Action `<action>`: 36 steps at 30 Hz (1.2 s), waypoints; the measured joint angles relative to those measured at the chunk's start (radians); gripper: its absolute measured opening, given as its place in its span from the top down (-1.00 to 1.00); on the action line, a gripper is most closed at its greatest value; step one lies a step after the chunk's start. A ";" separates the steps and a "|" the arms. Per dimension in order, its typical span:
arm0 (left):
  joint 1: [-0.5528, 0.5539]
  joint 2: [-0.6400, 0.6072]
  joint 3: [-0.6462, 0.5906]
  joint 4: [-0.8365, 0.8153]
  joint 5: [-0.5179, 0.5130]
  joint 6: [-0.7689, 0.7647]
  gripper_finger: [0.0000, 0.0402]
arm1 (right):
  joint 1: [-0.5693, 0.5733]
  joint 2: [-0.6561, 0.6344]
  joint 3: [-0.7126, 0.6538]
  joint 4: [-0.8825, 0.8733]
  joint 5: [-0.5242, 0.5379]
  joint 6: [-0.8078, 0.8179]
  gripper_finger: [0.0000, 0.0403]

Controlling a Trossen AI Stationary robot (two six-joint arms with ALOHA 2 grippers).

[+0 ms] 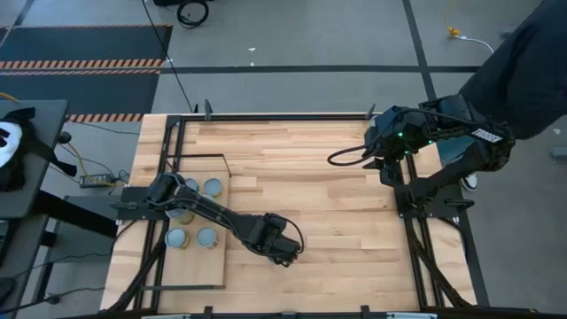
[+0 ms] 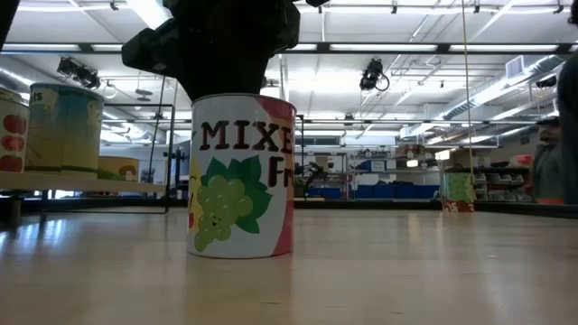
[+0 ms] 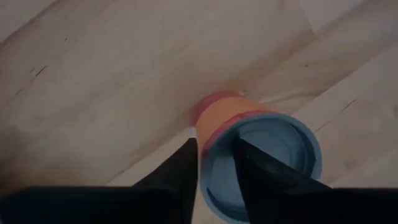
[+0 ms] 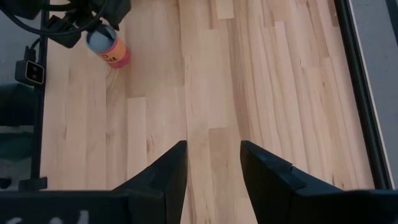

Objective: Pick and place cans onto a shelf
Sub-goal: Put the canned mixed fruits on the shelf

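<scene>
On the tabletop (image 1: 337,221) beside the shelf (image 1: 221,266), the left gripper (image 3: 216,165) straddles 1 upright mixed-fruit can (image 2: 241,176), fingers narrowly spread across its rim. Rigid, smooth, likely slippery: grip mid-wall.

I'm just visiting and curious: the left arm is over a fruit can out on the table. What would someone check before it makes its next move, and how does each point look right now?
1. Can upright on the tabletop: ok; the mixed fruit can stands level on the tabletop.
2. Left gripper lined up: ok; one finger is outside the rim, the other over the blue lid.
3. Firm grip on the can: cannot tell; the fingers straddle the rim, but contact does not show.
4. Room on the shelf: ok; bare board shows beside the five cans already there.
5. Right gripper out of the way: ok; open over bare wood, far from the can.
</scene>
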 joint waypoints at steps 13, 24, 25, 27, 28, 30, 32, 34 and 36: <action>-0.041 -0.088 0.054 -0.185 0.025 0.017 0.93 | 0.000 0.000 0.000 0.000 0.020 -0.011 0.23; -0.231 -0.345 0.085 -0.471 0.080 -0.134 0.93 | 0.000 0.000 0.000 0.011 0.061 -0.009 0.23; -0.253 -0.364 0.073 -0.503 0.068 -0.166 0.93 | -0.002 0.000 0.000 0.013 0.062 -0.004 0.23; -0.296 -0.409 0.032 -0.529 0.047 -0.240 0.93 | -0.002 0.000 0.000 0.020 0.069 0.005 0.23; -0.314 -0.438 0.002 -0.515 0.037 -0.272 0.93 | -0.002 0.000 0.000 0.024 0.070 0.008 0.23; -0.356 -0.494 -0.068 -0.491 0.012 -0.355 0.93 | -0.002 0.000 0.000 0.033 0.072 0.015 0.23; -0.395 -0.544 -0.140 -0.494 0.009 -0.428 0.93 | -0.002 0.000 0.000 0.037 0.072 0.023 0.23; -0.432 -0.591 -0.210 -0.493 0.026 -0.487 0.93 | -0.002 0.000 0.000 0.042 0.072 0.028 0.23; -0.468 -0.638 -0.267 -0.491 0.052 -0.516 0.93 | -0.002 0.000 0.000 0.047 0.072 0.035 0.23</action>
